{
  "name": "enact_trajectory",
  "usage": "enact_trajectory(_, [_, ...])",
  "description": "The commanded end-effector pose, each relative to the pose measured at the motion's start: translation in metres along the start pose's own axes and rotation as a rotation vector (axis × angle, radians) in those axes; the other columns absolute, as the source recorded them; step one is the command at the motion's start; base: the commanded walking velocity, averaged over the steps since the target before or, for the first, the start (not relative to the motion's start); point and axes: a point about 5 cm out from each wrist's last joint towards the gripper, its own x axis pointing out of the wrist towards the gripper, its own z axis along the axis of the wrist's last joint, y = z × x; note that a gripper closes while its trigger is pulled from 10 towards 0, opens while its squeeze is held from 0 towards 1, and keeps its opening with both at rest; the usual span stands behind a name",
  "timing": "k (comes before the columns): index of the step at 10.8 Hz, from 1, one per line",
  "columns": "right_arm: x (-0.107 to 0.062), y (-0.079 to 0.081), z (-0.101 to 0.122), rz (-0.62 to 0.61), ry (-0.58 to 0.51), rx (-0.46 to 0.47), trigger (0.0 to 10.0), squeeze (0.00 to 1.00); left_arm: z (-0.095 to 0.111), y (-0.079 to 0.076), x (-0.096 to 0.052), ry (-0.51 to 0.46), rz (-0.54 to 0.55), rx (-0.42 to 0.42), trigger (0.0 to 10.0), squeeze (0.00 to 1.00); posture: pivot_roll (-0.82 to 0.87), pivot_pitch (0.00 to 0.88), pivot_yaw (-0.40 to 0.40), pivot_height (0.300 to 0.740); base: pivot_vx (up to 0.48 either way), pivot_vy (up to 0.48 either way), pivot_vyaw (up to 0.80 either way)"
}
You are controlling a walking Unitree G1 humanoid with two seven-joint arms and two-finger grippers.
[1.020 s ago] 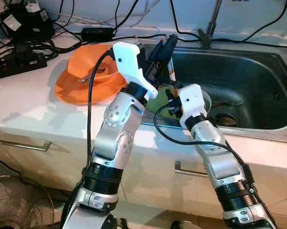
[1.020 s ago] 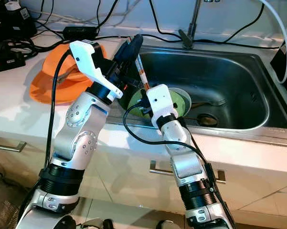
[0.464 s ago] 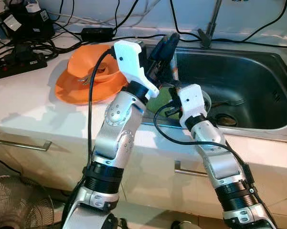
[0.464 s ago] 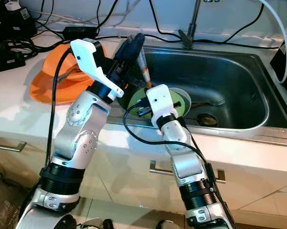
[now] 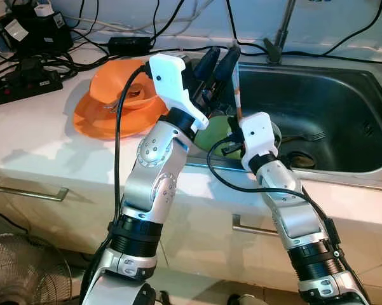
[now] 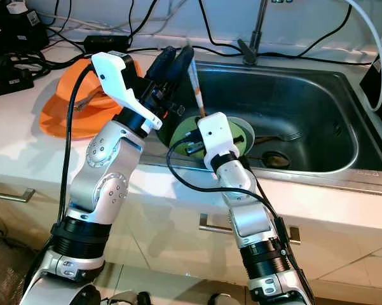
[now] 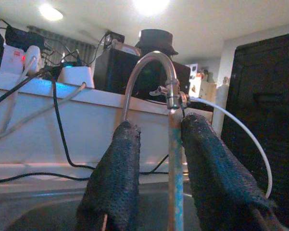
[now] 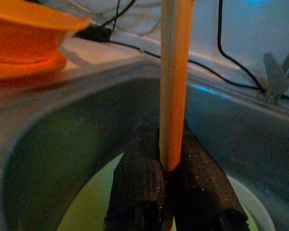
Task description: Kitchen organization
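A thin wooden stick (image 5: pixel 238 89) with an orange tint stands nearly upright over the left end of the steel sink (image 5: pixel 343 95). My right gripper (image 5: pixel 232 135) is shut on its lower end, as the right wrist view shows with the stick (image 8: pixel 173 86) rising from between the black fingers (image 8: pixel 139 183). My left gripper (image 5: pixel 221 56) is higher up and open. Its two fingers straddle the stick (image 7: pixel 174 183), which lies close against one finger (image 7: pixel 207 173). Below both grippers a green plate (image 6: pixel 243 136) lies in the sink.
An orange bowl on an orange plate (image 5: pixel 95 117) sits on the white counter left of the sink. A fork (image 5: pixel 311 135) lies in the basin near the drain. The faucet (image 5: pixel 281 28) stands behind, and power strips and cables (image 5: pixel 25 70) crowd the back left.
My left gripper's fingers have spread apart and let go of the stick. The stick has tipped more upright, with my right gripper holding its lower end.
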Motion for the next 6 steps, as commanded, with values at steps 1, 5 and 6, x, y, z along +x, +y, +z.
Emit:
enact_trajectory(1, [0.0026, -0.0054, 0.0041, -0.021, -0.014, 0.012, 0.0, 0.00, 0.0004, 0.0011, 0.0011, 0.003, -0.003, -0.013, 10.0, 1.00, 0.00, 0.072, 0.038, 0.740, 0.000, 0.000, 0.00])
enact_trajectory(5, [0.0062, -0.0090, 0.0045, -0.045, -0.011, 0.026, 0.0, 0.00, -0.0043, -0.0058, -0.0014, 0.042, -0.067, -0.064, 10.0, 1.00, 0.00, 0.075, 0.039, 0.740, 0.000, 0.000, 0.00])
enact_trajectory(6, [0.0071, -0.0089, 0.0045, -0.049, -0.010, 0.032, 0.0, 0.00, -0.0047, -0.0064, -0.0016, 0.046, -0.074, -0.068, 10.0, 1.00, 0.00, 0.078, 0.040, 0.740, 0.000, 0.000, 0.00])
